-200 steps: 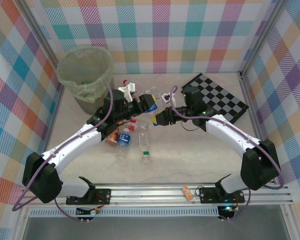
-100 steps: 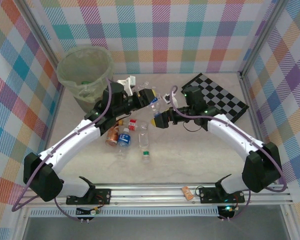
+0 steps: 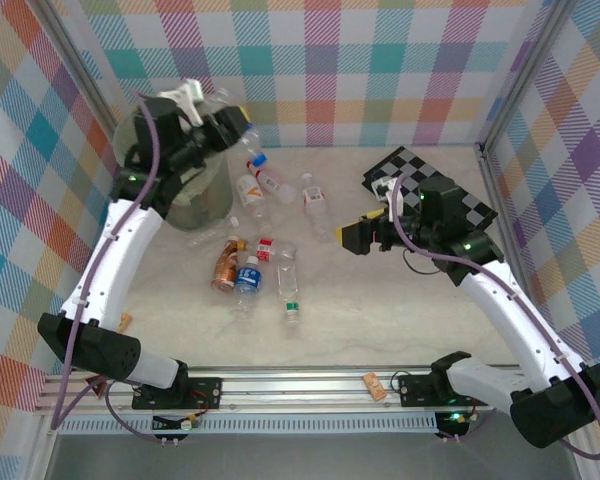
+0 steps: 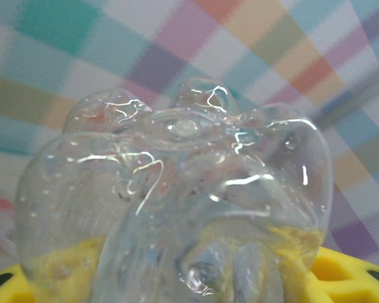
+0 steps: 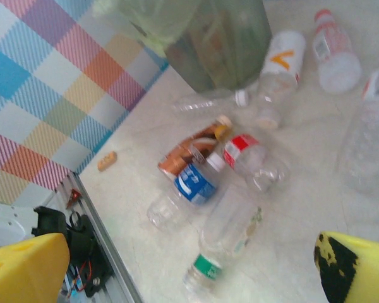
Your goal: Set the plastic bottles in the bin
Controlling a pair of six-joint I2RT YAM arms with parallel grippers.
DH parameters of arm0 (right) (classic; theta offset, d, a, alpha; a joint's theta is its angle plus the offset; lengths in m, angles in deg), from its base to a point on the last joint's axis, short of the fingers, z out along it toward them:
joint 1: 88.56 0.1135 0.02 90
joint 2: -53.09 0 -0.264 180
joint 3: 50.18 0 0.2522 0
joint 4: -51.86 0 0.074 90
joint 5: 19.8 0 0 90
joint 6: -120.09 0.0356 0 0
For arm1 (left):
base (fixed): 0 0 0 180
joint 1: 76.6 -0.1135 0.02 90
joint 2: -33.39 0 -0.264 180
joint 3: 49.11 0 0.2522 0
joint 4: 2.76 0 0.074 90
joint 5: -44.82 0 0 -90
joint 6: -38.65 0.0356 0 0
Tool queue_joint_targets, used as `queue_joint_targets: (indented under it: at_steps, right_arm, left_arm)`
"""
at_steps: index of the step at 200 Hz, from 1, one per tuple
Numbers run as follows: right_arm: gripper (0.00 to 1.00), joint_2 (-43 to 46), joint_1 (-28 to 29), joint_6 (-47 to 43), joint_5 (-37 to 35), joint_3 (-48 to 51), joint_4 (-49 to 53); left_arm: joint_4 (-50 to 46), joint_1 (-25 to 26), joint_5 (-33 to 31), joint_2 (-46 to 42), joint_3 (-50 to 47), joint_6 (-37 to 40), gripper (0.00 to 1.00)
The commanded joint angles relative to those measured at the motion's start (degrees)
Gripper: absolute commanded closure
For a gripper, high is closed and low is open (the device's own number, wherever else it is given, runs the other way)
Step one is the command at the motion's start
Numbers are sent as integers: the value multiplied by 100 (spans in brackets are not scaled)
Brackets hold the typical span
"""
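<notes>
Left arm swung from mid-table handover to bin (image 3: 195, 195); left gripper (image 3: 225, 125) pinches clear bottle (image 4: 177, 208) above rim (not yet dropped). Right gripper (image 3: 360, 235) pulled back, fingers spread, empty. Roughly nine loose bottles (image 3: 247, 280) left on table (image 3: 380, 320).

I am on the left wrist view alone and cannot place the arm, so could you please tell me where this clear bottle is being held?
Observer: From above, the left end effector holds the clear bottle aloft, apparently at the right-hand rim of the bin.
Operator: Thank you. Is the other arm carrying anything?
Observer: No. The right end effector is open and empty, beside the checkerboard.
Operator: And what is left to collect?
Observer: Several bottles lie on the table between the arms, among them an amber one and a blue-labelled one.
</notes>
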Motion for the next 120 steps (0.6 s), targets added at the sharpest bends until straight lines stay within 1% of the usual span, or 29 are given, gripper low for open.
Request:
queue_joint_targets:
  at_steps: [1,12,29,59,80,95,120]
  right_arm:
    - [1,98,-30,-74,-292,238,630]
    - [1,109,-30,26,-287,241,736]
    - [1,118,-30,156,-252,256,780]
    - [1,135,-30,308,-382,243,921]
    - [1,199,-35,322,-316,250,1000]
    - [1,281,-30,293,-388,250,1116]
    - [1,414,-30,271,-577,297,1234]
  left_arm:
    - [-435,-466,-329,123,595,452,62]
    - [-585,-753,-466,292,846,537,66]
    - [-740,-1122,-487,635,1273,722,73]
    - [-1239,-1483,-832,1524,2228,1009,86]
    - [-1526,-1590,-1018,2216,2908,1165,95]
    - [-1715,-1598,-1025,2635,3302,1256,100]
    - [-2061,-1598,-957,3256,3791,1371,100]
